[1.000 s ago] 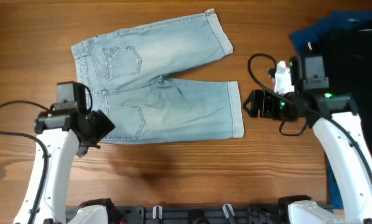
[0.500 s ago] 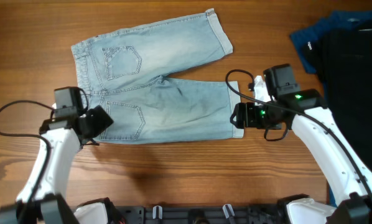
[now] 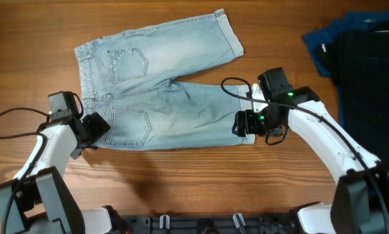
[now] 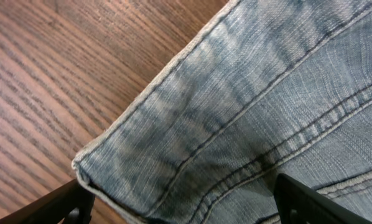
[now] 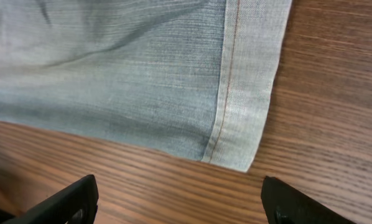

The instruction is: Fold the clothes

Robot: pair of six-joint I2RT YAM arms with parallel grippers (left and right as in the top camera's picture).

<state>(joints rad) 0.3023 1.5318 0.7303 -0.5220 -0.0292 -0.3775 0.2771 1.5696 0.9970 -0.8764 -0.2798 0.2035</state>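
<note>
- While both pincers are spread and nothing is pinched yet, line up before closing. The denim shorts (image 3: 168, 97) lie flat on the table (image 3: 181, 188), back pockets up, waistband to the left, legs to the right.
- left pincer (image 3: 93, 127): fingers wide apart over the near waistband corner (image 4: 89, 168). In the wrist view the corner sits close to one finger, not centred, so I'd shift until it lies midway.
- right pincer (image 3: 243, 123): also wide apart, at the near leg's hem corner (image 5: 243, 163). Same issue, the corner is off towards one finger.
- Step in hand, as I read it: grab the near edge at both ends and fold it over onto the far leg (image 3: 181, 45).
- Get one finger under the cloth before closing — the waistband is thick and stitched and will likely resist; the hem is thinner and may slip out.
- Lift both ends together at matched height, or the edge twists.
- The dark garments (image 3: 363, 52) at the right edge are well apart — keep the right arm's swing off them.
</note>
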